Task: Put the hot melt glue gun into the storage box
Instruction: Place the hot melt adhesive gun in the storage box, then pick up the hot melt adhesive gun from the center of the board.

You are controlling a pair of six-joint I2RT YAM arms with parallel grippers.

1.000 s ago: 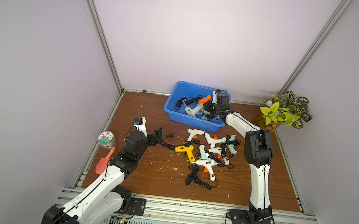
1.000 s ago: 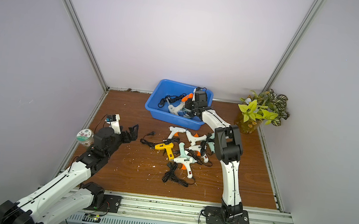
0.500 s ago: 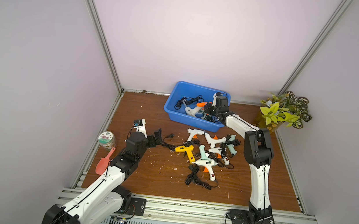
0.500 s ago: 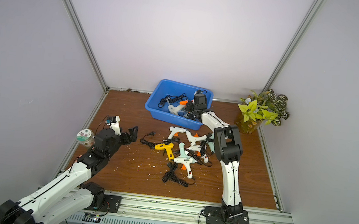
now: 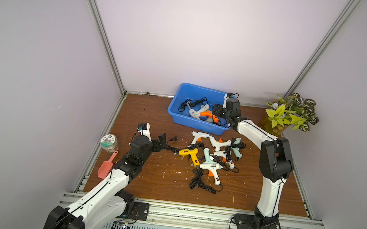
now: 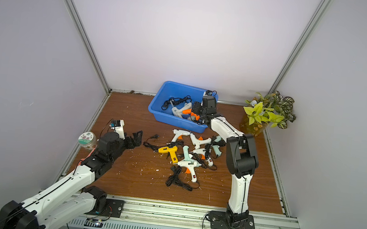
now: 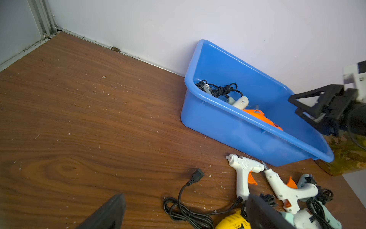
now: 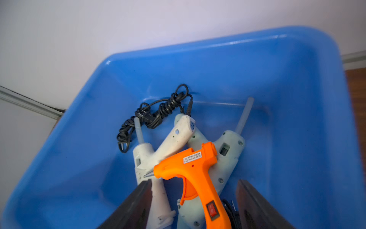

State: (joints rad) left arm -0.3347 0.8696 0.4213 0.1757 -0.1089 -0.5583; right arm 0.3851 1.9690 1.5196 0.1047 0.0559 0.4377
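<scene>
Free from jaws of right claw (image 8: 194,181), orange glue gun (image 8: 190,164)

Bare worktop (image 5: 145,113) is lying open left of the storage box (image 5: 191,121); a heap of glue guns (image 5: 209,167) and cords (image 5: 200,185) is crowding the middle.

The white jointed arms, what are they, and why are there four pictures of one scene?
They are two robot arms mounted at the edge of a wooden table, each able to pinch things. Two pictures look down on the whole scene; two come from cameras on the wrists. The right arm reaches into the blue storage box, where an orange glue gun lies on two pale ones. The right fingers stand open either side of its handle, holding nothing. The left arm hovers near the yellow glue gun and the pile of others on the table, the left fingers open and empty. A potted plant stands in the far corner.
</scene>
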